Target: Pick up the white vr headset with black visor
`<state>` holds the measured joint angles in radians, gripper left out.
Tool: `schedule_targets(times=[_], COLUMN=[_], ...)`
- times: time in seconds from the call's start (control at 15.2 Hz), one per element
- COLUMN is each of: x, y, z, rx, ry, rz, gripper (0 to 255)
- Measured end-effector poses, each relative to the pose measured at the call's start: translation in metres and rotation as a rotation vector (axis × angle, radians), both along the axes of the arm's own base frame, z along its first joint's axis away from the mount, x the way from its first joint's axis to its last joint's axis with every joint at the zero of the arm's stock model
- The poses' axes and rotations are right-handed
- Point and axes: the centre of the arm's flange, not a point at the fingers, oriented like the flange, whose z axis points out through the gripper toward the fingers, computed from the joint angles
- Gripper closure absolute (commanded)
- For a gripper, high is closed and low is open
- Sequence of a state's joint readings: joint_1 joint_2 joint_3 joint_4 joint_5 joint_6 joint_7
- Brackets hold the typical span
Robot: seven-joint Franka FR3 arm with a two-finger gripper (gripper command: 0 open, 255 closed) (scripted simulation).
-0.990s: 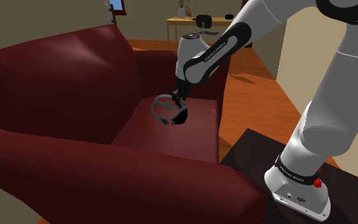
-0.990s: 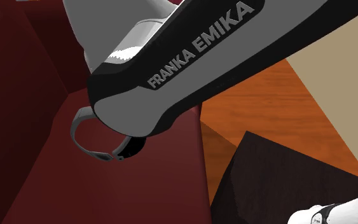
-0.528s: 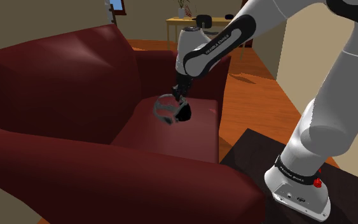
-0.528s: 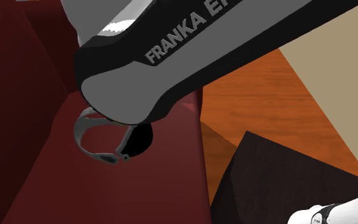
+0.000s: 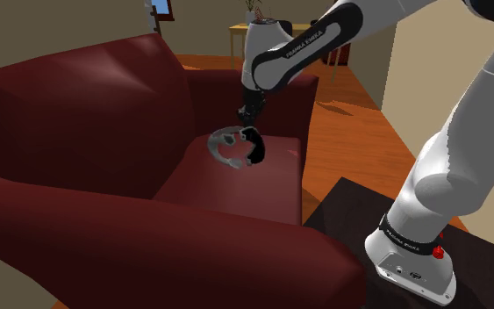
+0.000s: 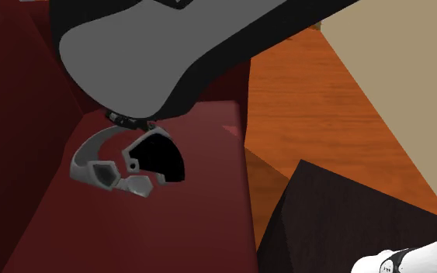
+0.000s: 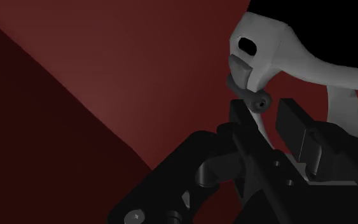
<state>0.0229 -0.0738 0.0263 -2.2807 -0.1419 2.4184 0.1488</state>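
Hanging from gripper (image 5: 247, 125): grey-white VR headset (image 5: 233, 147) with black visor, above dark red sofa (image 5: 78, 114) seat.
Clamped between closed jaws by its top edge; lifted higher off seat than half a second earlier.

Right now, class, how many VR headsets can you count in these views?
1. The headset hangs in the tool, over the sofa seat. The arm covers part of the seat, so another could be hidden.
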Motion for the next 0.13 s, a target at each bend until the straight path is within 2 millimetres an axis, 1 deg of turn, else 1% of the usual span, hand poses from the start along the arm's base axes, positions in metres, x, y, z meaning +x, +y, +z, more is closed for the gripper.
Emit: schedule_targets(times=[0.13], x=[-0.0004], y=[-0.0011], z=[0.0086], rx=[0.000], ry=[0.000], rz=[0.000], gripper=[255])
